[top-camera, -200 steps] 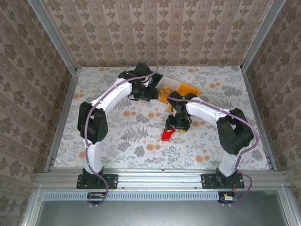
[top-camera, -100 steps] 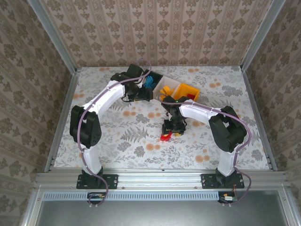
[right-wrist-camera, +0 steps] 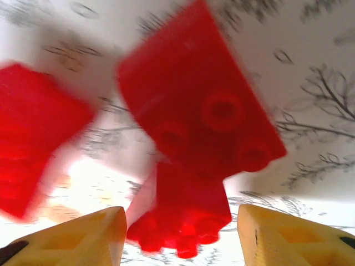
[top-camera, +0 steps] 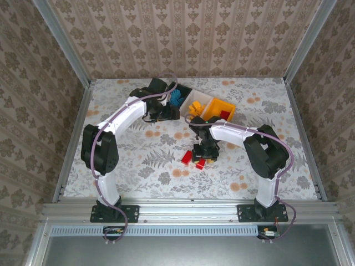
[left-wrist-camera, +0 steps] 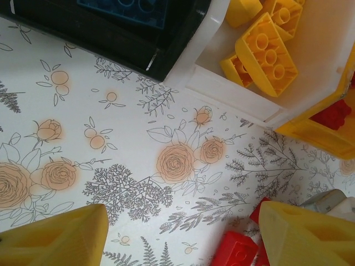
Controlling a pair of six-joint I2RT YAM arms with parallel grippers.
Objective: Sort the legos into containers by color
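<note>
bins side by side on floral tabletop (left-wrist-camera: 111,138): black bin (left-wrist-camera: 166,50) with blue legos (left-wrist-camera: 133,8), white bin (left-wrist-camera: 222,88) with yellow legos (left-wrist-camera: 266,55), orange-yellow bin (left-wrist-camera: 313,138) with a red lego (left-wrist-camera: 333,113). left jaws hovering just in front of the black and white bins, fingers (left-wrist-camera: 61,238) spread wide, released, nothing between. right jaws low over loose red legos (right-wrist-camera: 199,122) near mid-tabletop, parted, straddling a blurred brick (right-wrist-camera: 183,216), not clenched on it.
</note>
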